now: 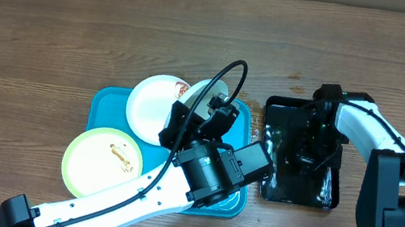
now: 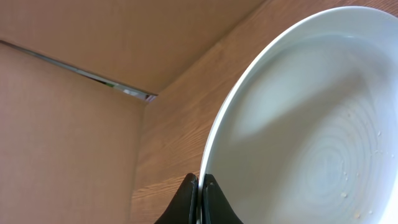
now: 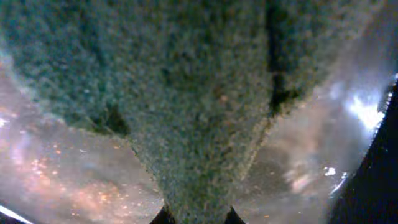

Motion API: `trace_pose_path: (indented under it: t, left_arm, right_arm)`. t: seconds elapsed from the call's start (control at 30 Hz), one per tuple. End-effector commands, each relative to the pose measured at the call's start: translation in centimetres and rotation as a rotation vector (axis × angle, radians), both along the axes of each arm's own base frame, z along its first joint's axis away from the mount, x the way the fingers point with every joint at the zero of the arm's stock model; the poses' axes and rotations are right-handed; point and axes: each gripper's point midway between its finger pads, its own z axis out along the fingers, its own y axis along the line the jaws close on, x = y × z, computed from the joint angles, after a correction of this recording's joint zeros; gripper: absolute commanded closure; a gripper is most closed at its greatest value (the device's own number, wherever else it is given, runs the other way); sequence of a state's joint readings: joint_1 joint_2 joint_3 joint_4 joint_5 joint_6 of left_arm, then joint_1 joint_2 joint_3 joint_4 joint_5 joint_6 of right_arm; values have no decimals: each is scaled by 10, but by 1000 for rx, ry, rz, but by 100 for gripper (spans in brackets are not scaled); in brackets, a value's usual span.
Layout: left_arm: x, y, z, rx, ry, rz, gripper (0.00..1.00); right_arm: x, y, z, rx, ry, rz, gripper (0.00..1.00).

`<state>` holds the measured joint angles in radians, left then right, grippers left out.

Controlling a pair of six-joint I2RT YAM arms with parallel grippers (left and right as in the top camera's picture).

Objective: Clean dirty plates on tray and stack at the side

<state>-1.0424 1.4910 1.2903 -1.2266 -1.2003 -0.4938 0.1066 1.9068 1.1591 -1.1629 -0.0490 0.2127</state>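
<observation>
Lying on blue tray (image 1: 103,110): white plate (image 1: 150,109), smeared at rim. Overhanging tray's left edge, onto bench (image 1: 35,38): green plate (image 1: 92,168), sauce-streaked. Tilted up at left hand (image 1: 208,118), above tray: second white plate (image 1: 202,93). Down in black tray (image 1: 326,197): right hand (image 1: 311,140).

A large turquoise-blue rectangular plastic tray (image 1: 102,106) is lying flat on the worktop (image 1: 37,22). A round white plate (image 1: 150,107), brown-smeared at its right edge, is resting on the tray's far left part. A pale yellow-green round plate (image 1: 101,164), smeared at its centre, is overhanging the near left corner. A second round white plate (image 2: 298,124) is tilting above the tray, with the left claw (image 2: 200,182) pinching its rim.
</observation>
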Motion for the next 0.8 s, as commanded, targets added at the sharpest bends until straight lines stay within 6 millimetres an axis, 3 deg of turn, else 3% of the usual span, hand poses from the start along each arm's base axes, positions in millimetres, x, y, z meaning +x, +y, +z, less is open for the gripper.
trace_pose_path:
  t: [0.0, 0.07, 0.13, 0.2, 0.23, 0.33, 0.37, 0.4, 0.43, 0.6, 0.67, 0.77]
  left_arm:
    - [0, -1, 12, -36, -33, -1, 96]
    - [0, -1, 12, -36, -33, -1, 96]
    - [0, -1, 12, -36, -33, -1, 96]
    - [0, -1, 12, -36, -32, -1, 96]
    - [0, -1, 11, -36, -32, -1, 96]
    - [0, -2, 11, -38, -29, -2, 96]
    - [0, -2, 11, -39, -28, -2, 96]
    - [0, -2, 10, -39, -27, -2, 96]
    - [0, -2, 10, -40, -26, -2, 96]
    - [0, -2, 10, -40, -26, -2, 96]
    - [-1, -3, 7, -50, -7, -5, 96]
    - [-2, -4, 3, -58, 15, -9, 96]
  right_arm:
    - [-7, 2, 0, 4, 34, 0, 39]
    - [-9, 1, 3, 3, 46, 1, 36]
    - [-5, 2, 4, 4, 37, 1, 39]
    - [-5, 2, 5, 6, 35, 0, 58]
    - [-5, 3, 5, 12, 36, -2, 96]
    - [-5, 5, 5, 22, 37, -4, 96]
    - [-5, 5, 5, 22, 35, -3, 91]
    - [-5, 5, 5, 23, 35, -3, 54]
    - [-6, 5, 5, 23, 39, -2, 35]
    - [2, 6, 23, 30, 43, 24, 31]
    - [19, 7, 42, 35, 4, 28, 30]
    - [36, 9, 54, 36, -47, 29, 30]
